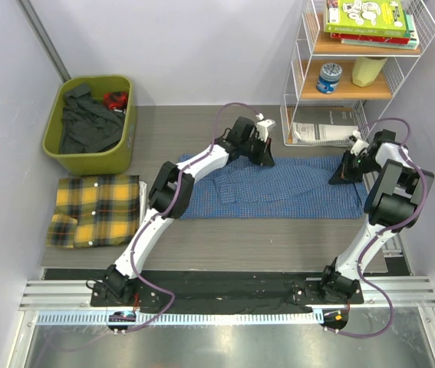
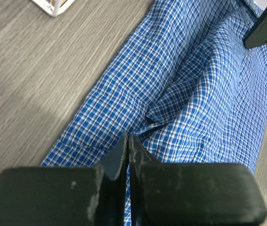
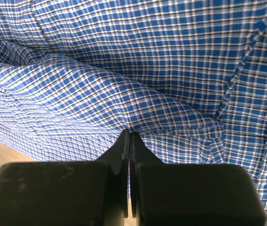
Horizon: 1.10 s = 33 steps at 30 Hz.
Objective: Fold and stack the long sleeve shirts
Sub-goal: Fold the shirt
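1. Two tools are clenched on the blue shirt (image 1: 278,192): we see the left tool (image 2: 127,141) pinching cloth near its far edge and the right tool (image 3: 129,136) pinching a raised fold.
2. That shirt lies spread on the counter (image 1: 240,238).
3. We see the yellow shirt (image 1: 94,208) folded at the left, well apart.
4. Behind it stands a green bin (image 1: 127,142); a wire shelf (image 1: 347,90) stands just beyond the blue shirt.

Pale, evenly lit walls (image 1: 186,46) enclose a grey wood-grain desk (image 1: 263,238). A white wire shelf rack (image 1: 300,69) with wooden boards stands far right, and an olive bin (image 1: 129,142) far left.
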### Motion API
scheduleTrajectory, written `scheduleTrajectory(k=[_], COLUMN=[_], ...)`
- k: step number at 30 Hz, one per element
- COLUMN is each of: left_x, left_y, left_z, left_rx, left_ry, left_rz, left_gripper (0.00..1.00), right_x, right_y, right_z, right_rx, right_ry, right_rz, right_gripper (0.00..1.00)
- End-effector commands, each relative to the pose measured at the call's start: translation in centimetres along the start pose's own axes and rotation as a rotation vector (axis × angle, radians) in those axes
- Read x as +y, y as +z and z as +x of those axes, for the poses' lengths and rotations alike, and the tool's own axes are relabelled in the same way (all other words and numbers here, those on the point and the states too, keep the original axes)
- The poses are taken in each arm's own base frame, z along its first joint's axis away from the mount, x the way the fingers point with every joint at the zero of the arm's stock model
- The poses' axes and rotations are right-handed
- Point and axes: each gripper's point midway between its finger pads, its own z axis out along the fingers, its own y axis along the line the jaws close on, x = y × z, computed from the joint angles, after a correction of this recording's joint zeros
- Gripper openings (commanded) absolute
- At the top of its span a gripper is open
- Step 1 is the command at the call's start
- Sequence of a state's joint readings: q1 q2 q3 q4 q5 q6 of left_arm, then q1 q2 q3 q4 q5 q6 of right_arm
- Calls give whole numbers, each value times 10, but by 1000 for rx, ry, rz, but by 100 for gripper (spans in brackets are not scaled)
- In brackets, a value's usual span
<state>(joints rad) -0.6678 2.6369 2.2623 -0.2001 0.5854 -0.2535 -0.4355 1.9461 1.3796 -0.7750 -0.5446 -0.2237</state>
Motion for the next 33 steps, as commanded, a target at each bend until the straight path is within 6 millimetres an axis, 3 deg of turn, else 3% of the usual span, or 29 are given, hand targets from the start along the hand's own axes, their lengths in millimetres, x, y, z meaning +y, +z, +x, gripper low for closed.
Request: scheduleTrajectory(k=[1,5,10,14,15,16,17,18,19,20,22,23,25,26,28,30,31,32,33], left_x=[-5,1,24,28,26,24,21,18,14,11,-6,-7,-25,-24,-33,-33,-27,-30,-30], left_y=[-26,-40,-50,-52,-51,-52,-52,-57,-62,-66,-89,-95,-125,-132,-149,-154,-149,-151,-152], left_z=[-49,-62,-53,-45,-46,-48,-50,-56,-61,-58,-73,-56,-67,-45,-43,-30,-21,-37,-27], left_rx=[-137,-168,-144,-134,-133,-138,-142,-152,-158,-148,-162,-118,-124,-76,-62,0,40,26,74], left_ry=[12,3,-18,-16,-17,-21,-35,-38,-39,-47,-30,-56,1,-10,75,104,124,150,117], left_rz=[-20,-58,-164,-168,-150,-132,-114,-104,-94,-80,-54,-51,-46,-63,-68,-66,-62,-61,-66], left_gripper=[0,0,0,2,8,23,30,35,41,44,48,49,52,52,56,57,57,56,55], right_x=[-10,-18,-23,-23,-20,-18,-15,-10,-7,-5,1,2,3,4,1,2,5,9,17], right_y=[-11,-17,-17,-14,-14,-12,-13,-14,-16,-19,-27,-31,-38,-45,-52,-56,-56,-59,-59], right_z=[-6,-2,4,5,4,6,3,3,2,0,-2,-3,-3,-5,-8,-9,-11,-14,-12], right_rx=[-53,-55,-42,-37,-39,-27,-29,-24,-27,-31,-39,-45,-44,-58,-65,-65,-71,-81,-71], right_ry=[-3,-1,-12,-14,-13,-5,-4,0,-3,-11,-39,-52,-86,-106,-150,-176,-188,-216,-235], right_rz=[37,63,79,68,48,31,20,-9,-18,-25,-35,-30,-14,1,35,41,30,22,-1], right_gripper=[1,1,1,1,1,1,3,17,22,25,34,35,34,33,30,32,39,41,44])
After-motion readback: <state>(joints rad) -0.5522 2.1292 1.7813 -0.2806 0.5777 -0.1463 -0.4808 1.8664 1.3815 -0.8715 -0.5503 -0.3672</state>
